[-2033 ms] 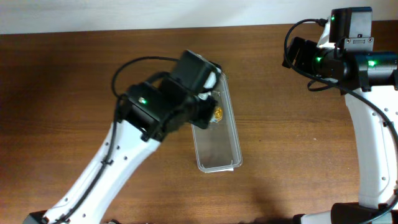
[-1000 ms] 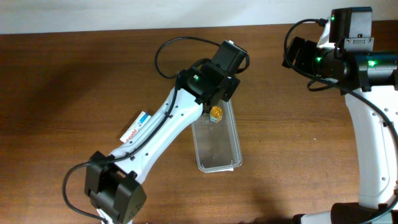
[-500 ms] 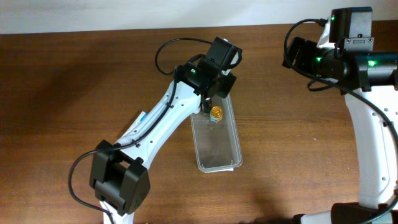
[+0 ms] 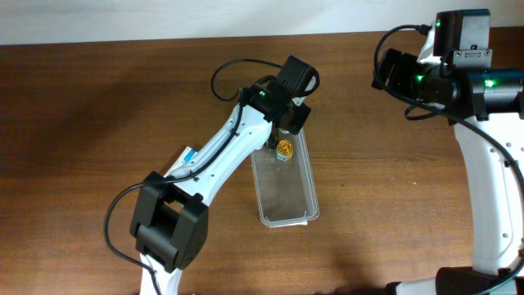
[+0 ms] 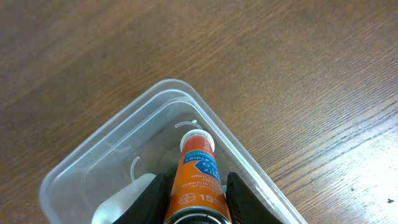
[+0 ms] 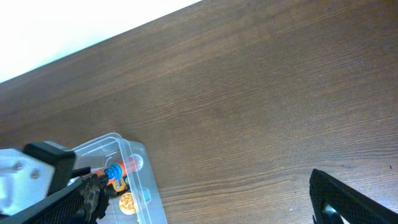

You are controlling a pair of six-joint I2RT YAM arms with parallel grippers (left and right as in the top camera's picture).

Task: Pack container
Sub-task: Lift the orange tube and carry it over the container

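The clear plastic container (image 4: 288, 199) lies lengthwise mid-table. My left gripper (image 4: 288, 123) reaches down into its far end. In the left wrist view that gripper (image 5: 196, 200) is shut on an orange tube (image 5: 199, 171) with a white cap, whose tip is inside the container (image 5: 102, 155) close to the rounded far wall. A small gold round item (image 4: 284, 148) lies in the container just in front of the tube. From the right wrist view I see the container (image 6: 138, 186), the orange tube (image 6: 126, 167) and the gold item (image 6: 126, 201). My right gripper (image 4: 386, 72) hangs open at the back right, holding nothing.
A white, blue and red tube (image 4: 183, 159) lies on the brown table (image 4: 98, 123) left of the container, partly under my left arm. The white wall runs along the table's far edge.
My left arm has stretched out and carried the orange tube to the container's far end, uncovering the tube on the table. The right arm has not moved.
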